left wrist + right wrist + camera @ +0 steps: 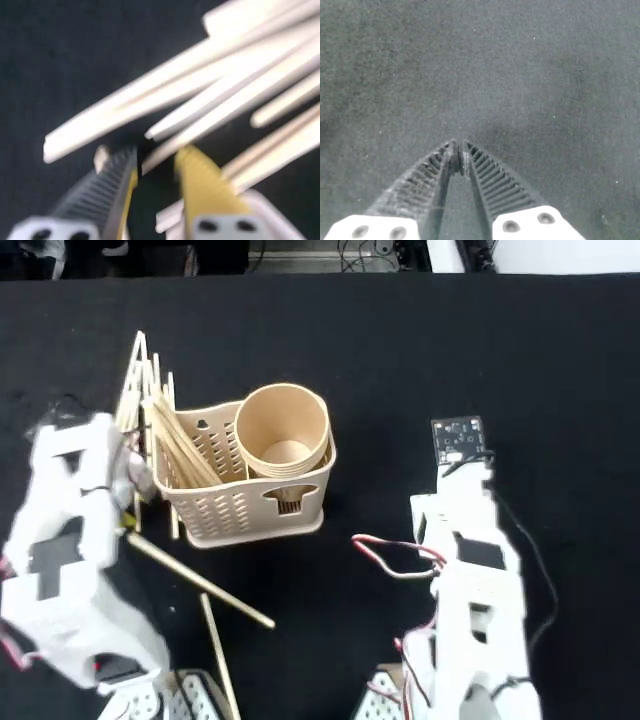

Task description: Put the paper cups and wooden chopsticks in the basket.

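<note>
The left claw [155, 155], jaws slightly apart around one chopstick tip [160, 157], is hanging at the basket's [240, 505] left wall, while two loose chopsticks [200, 582] are lying slantwise on the worktop [400, 350] nearer that arm, and the right claw [457, 150] is resting closed and empty.

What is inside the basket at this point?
Nested paper cups at one end, wooden chopsticks leaning at the other end of the basket. The cups' count and the basket floor are hidden.
</note>
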You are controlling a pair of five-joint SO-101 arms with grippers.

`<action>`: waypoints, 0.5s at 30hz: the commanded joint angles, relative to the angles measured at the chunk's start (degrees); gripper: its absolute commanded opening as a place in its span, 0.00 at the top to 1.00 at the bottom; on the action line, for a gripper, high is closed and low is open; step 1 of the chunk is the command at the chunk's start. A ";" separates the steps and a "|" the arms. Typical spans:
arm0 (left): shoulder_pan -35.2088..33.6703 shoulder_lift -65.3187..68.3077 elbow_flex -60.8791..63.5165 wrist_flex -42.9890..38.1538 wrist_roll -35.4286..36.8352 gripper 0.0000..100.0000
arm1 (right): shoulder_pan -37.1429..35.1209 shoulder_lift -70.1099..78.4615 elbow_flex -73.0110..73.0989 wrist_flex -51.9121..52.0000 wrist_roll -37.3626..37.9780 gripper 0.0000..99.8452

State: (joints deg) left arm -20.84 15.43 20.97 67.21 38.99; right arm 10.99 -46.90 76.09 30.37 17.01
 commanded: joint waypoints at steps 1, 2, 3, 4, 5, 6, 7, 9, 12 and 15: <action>0.48 2.11 -0.48 0.97 -6.33 0.96 | -0.79 -1.27 -0.22 -0.79 0.00 0.99; 0.31 2.20 -0.48 0.97 -6.33 0.97 | -0.79 -1.27 -0.22 -0.79 0.00 0.99; 0.13 2.20 -0.48 0.97 -6.42 0.97 | -0.79 -1.27 -0.22 -0.79 0.00 0.99; 0.13 2.20 -0.48 0.97 -6.42 0.97 | -0.79 -1.27 -0.22 -0.79 0.00 0.99; 0.13 2.11 -0.48 0.97 -6.68 0.97 | -0.79 -1.27 -0.22 -0.79 0.00 0.99; 0.04 1.93 -0.48 0.97 -6.77 0.97 | -0.79 -1.27 -0.22 -0.79 0.00 0.99; 0.04 1.67 -0.48 0.97 -6.77 0.97 | -0.79 -1.27 -0.22 -0.79 0.00 0.99; -0.04 1.58 -0.84 1.23 -6.86 0.97 | -0.79 -1.27 -0.22 -0.79 0.00 0.99; -0.04 0.88 -4.00 5.01 -6.95 0.97 | -0.79 -1.27 -0.22 -0.79 0.00 0.99; -0.13 -1.93 -8.04 10.11 -9.14 0.97 | -0.79 -1.27 -0.22 -0.79 0.00 0.99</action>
State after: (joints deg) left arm -20.40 17.10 18.24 71.25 32.40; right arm 10.99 -46.90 76.09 30.37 17.01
